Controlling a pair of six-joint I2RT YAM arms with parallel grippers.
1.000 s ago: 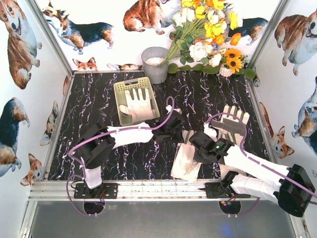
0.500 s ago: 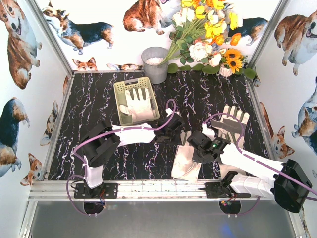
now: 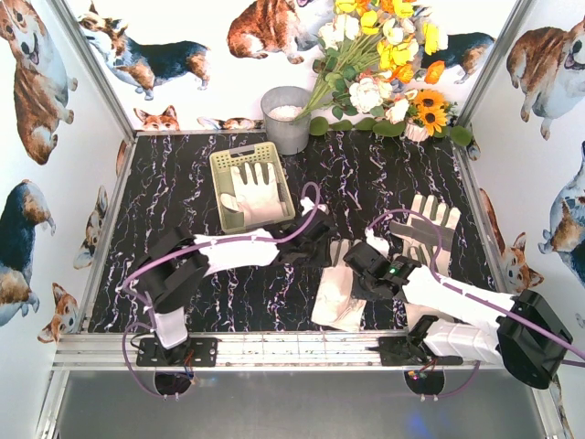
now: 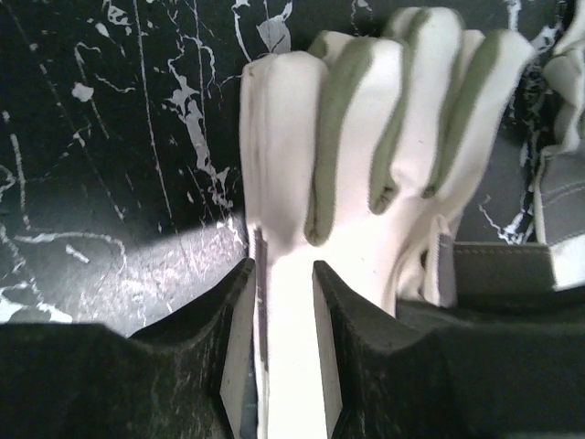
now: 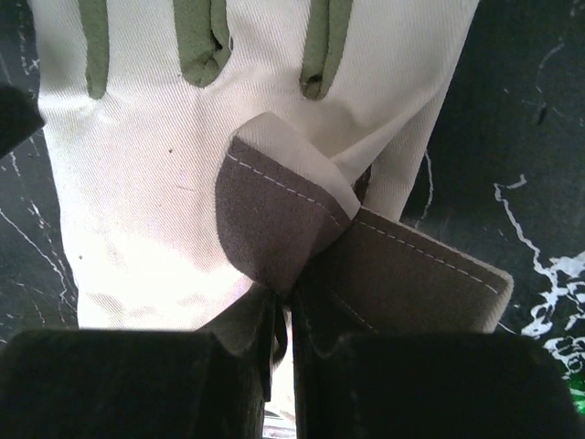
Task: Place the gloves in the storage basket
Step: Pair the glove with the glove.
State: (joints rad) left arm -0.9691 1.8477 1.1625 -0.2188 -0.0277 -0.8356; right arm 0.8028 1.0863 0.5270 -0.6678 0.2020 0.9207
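Observation:
A cream-white glove [image 3: 336,294] with green-striped fingers lies on the black marbled table, held between both arms. My left gripper [image 3: 320,240] stands at its finger end. In the left wrist view the gripper [image 4: 283,270] has its jaws slightly parted, open, around a white fold of the glove [image 4: 366,137]. My right gripper [image 3: 360,265] is shut on the grey patch [image 5: 274,219] of the same glove [image 5: 146,183]. A second glove [image 3: 425,229] lies grey palm up at the right. A third glove [image 3: 256,192] lies in the pale yellow-green storage basket [image 3: 222,163].
A grey metal bucket [image 3: 286,119] stands behind the basket, next to a bunch of flowers [image 3: 384,64]. Corgi-printed walls close in the table on three sides. A metal rail [image 3: 292,347] runs along the near edge.
My left gripper's jaws have parted from shut. Both grippers and the glove between them have shifted slightly to the left.

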